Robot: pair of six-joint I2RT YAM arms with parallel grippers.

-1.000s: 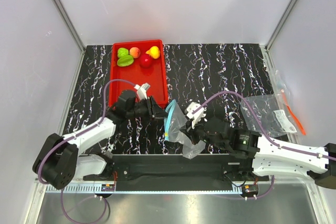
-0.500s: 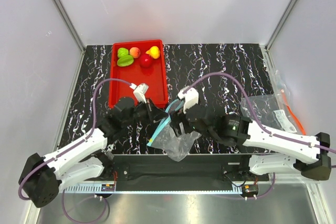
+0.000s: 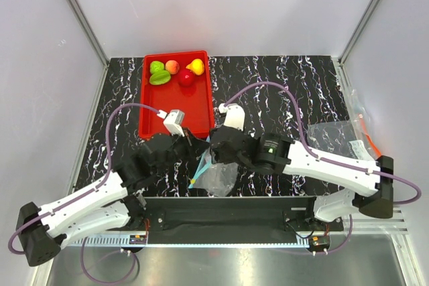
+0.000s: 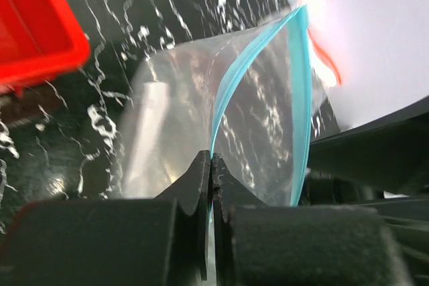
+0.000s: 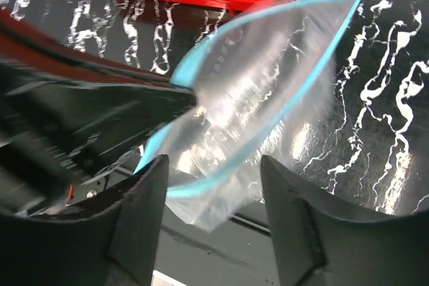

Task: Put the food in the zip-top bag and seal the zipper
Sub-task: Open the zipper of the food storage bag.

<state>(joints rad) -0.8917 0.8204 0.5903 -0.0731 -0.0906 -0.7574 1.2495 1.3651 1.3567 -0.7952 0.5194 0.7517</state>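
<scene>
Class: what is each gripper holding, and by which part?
Left gripper pinches the bag by its blue zipper strip; right gripper is open, holding nothing.

The left arm [image 3: 87,195] stretches low and diagonally toward the zip-top bag [image 3: 218,177], its left gripper [image 4: 211,165] clamped tight on the bag's blue edge. The right arm [image 3: 322,164] reaches in from the bag's other side, wrist bent down, the right gripper [image 5: 213,172] held just over the bag's mouth, jaws spread wide
</scene>
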